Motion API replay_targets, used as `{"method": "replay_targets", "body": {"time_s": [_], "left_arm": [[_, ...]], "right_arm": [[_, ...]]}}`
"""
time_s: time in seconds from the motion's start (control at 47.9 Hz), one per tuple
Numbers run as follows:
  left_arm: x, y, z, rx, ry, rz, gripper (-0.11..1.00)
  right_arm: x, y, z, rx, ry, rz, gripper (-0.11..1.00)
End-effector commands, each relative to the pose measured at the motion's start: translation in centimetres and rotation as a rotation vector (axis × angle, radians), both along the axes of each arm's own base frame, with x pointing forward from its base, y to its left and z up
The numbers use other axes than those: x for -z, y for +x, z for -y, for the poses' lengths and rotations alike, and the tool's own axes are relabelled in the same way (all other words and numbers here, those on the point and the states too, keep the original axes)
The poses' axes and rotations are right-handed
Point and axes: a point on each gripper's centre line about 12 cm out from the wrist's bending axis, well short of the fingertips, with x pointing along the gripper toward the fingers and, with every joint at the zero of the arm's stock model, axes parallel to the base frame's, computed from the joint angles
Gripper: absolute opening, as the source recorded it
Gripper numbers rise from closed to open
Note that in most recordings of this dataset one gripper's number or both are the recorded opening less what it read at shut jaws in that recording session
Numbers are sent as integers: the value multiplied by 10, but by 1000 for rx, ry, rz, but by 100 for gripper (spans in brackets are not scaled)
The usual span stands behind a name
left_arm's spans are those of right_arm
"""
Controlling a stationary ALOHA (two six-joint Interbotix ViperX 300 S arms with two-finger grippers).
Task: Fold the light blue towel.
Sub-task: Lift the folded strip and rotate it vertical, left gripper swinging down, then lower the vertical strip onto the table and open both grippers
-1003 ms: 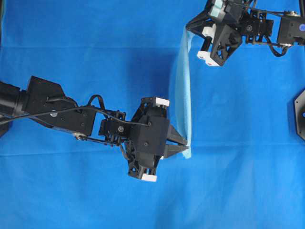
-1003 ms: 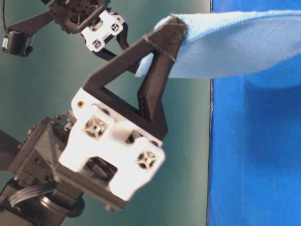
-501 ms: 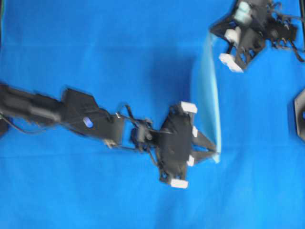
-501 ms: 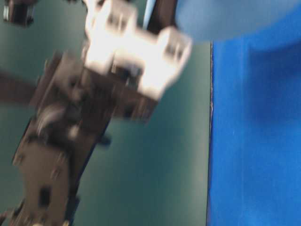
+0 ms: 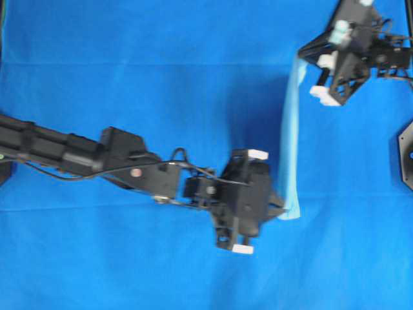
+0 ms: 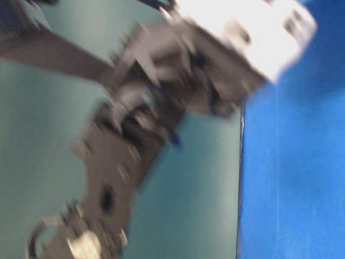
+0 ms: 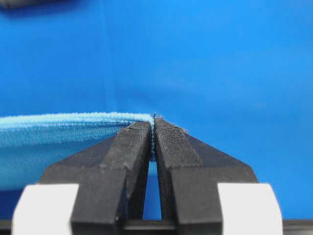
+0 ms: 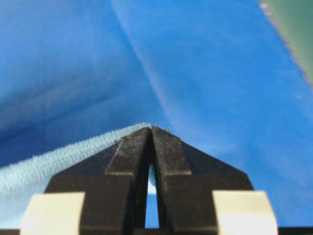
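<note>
Towel [image 5: 290,139] and both pincers, seemingly rightward.

The room light is bright and even, falling from above. In the overhead view a soft dark shadow lies on the royal-blue sheet [image 5: 161,77] just left of the light blue towel [image 5: 290,142], and the whole picture is slightly smeared. The table-level view is badly motion-blurred; the arm there is a grey streak with a washed-out white patch. Both wrist views are sharp at the fingertips [image 7: 142,134], the sheet beyond them soft.
</note>
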Motion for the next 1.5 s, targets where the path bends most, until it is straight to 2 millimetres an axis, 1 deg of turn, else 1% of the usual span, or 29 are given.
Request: {"method": "replay_targets", "body": {"time_s": [0.0,0.084,0.251,0.355,0.439,0.627,0.982,1.024,1.044,1.086,1.212,1.274,1.295,1.337,1.4,1.483], "left_arm": [[-17,-18,14,18,-32,15,2],[-7,-34,14,-2,-71,-31,2],[9,-60,17,-25,-121,-104,2],[15,-71,17,-30,-130,-129,2],[18,-76,15,-31,-127,-138,2],[19,-77,14,-32,-126,-138,2],[20,-73,13,-30,-122,-111,3],[20,-73,12,-31,-121,-114,9],[21,-73,12,-31,-121,-117,14],[21,-74,12,-30,-119,-120,25],[21,-78,8,-37,-109,-146,62],[18,-82,6,-40,-104,-165,77],[17,-84,5,-41,-102,-174,81],[13,-86,4,-43,-101,-185,85],[7,-91,3,-44,-100,-198,85],[0,-99,1,-46,-95,-226,83]], "right_arm": [[-1,18,13,-7,-2,40,2],[8,40,17,-38,11,54,2],[21,74,27,-70,26,65,2],[27,89,33,-75,29,58,2],[31,97,36,-81,28,56,2],[36,100,35,-90,34,56,2],[41,105,32,-121,32,72,3],[42,105,32,-121,33,69,3],[43,105,32,-120,35,68,6],[43,105,32,-117,38,68,16],[44,105,33,-109,41,59,54],[45,104,33,-107,42,53,66],[44,104,33,-107,40,54,67],[44,103,33,-106,41,53,66],[43,102,32,-107,39,55,62],[38,99,32,-103,37,64,63]]}}
